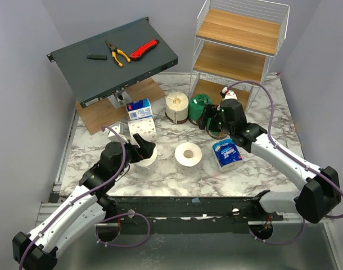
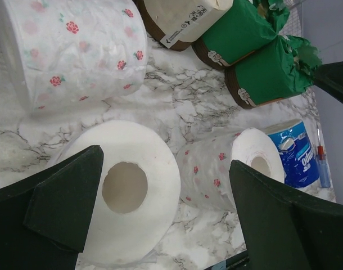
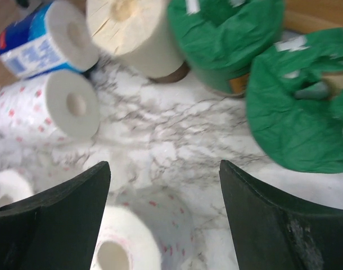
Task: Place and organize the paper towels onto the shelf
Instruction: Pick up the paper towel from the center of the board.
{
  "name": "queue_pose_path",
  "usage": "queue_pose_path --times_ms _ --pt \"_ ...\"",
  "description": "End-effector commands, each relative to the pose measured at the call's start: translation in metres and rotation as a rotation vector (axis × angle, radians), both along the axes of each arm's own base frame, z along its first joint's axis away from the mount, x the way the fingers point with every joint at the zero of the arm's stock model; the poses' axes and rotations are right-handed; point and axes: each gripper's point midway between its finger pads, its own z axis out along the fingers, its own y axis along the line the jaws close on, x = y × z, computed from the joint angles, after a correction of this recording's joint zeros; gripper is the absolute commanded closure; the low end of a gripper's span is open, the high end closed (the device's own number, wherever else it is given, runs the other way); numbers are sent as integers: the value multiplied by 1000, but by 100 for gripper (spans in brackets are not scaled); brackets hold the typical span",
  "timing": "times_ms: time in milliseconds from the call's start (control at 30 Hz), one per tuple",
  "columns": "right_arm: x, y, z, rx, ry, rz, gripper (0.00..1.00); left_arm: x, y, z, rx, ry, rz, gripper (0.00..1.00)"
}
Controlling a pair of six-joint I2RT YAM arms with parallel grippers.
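The left gripper (image 2: 166, 194), spread wide, hangs over a pink-print roll (image 2: 160, 163) standing on end beneath its fingers. The right gripper (image 3: 163, 208), spread and empty, has the green-wrapped rolls (image 3: 295, 124) just ahead, with the shelf (image 1: 239, 31) beyond.

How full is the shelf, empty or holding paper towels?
Empty where visible: on the shelf the top and middle boards are bare, the bottom one partly hidden. The paper towels are on the table.

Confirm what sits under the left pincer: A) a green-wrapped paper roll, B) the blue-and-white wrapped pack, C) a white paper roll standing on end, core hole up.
C: in the left wrist view the white paper roll, core hole up, fills the gap between the fingers of the open left pincer.
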Motion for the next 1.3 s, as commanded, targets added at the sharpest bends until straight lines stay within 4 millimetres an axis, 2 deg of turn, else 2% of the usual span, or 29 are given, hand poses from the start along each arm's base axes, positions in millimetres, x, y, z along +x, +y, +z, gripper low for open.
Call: queue_pose_path --times_ms 0,100,200,467,767,1033,1267 --pt "-41 38 -16 75 130 301 18 -2 -4 -4 -20 5 -17 1" --pt "-58 38 -26 82 182 348 17 0 -7 -7 -23 12 -23 2" --pt "-68 34 -36 59 222 367 17 3 -10 -6 -21 20 -31 1" --pt "-94 38 -61 -34 309 440 21 5 -15 -9 -21 44 -41 1" --pt "-103 49 -77 -62 335 480 27 4 -16 -12 -26 60 -40 2" --pt "-106 43 -92 -109 364 476 31 5 -14 -11 -12 58 -30 2" --pt "-107 45 -92 -108 369 483 38 11 -10 -7 22 42 -12 1"
